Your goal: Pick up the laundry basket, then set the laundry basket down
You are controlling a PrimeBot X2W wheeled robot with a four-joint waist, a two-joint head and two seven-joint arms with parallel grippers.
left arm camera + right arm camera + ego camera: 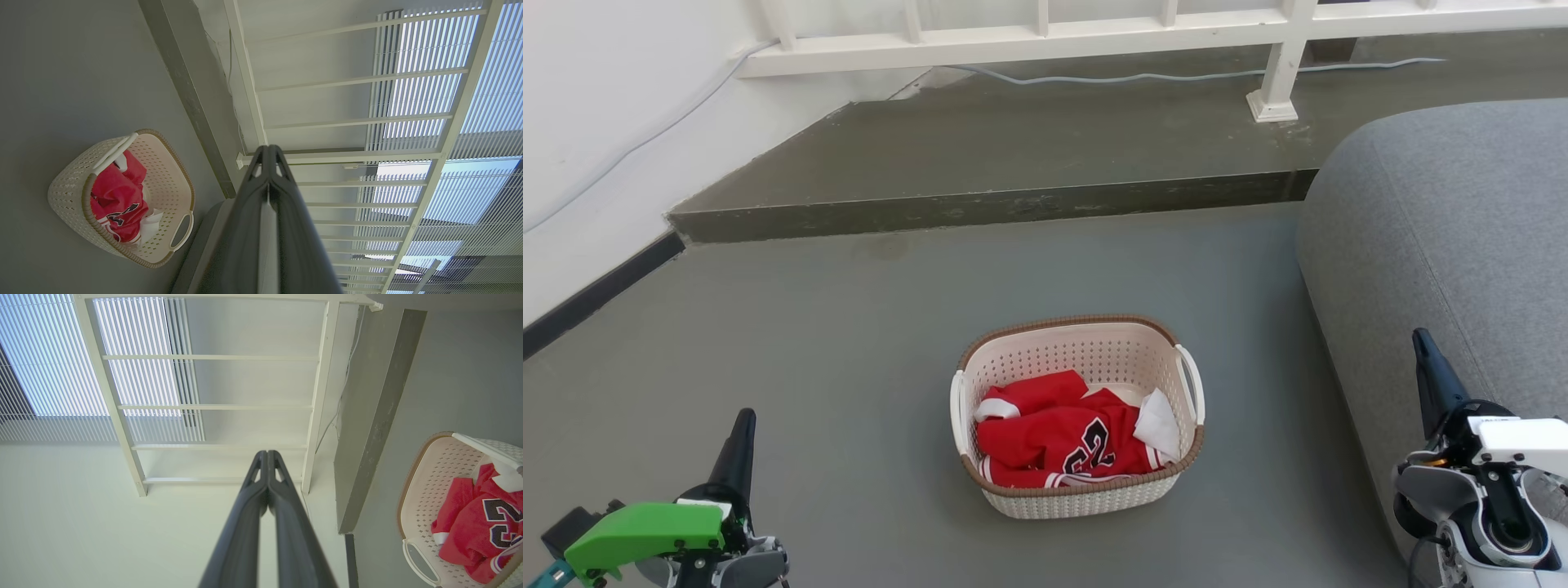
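Grey floor with laundry basket

The basket sits on the floor, dead centre, a red jersey bunched inside. Low at the left, the left gripper; low at the right, the right gripper beside the grey sofa. Both are well apart from the basket.

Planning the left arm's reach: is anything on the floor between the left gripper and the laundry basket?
No. In the head view, the stretch between the left gripper and the laundry basket is bare grey floor.
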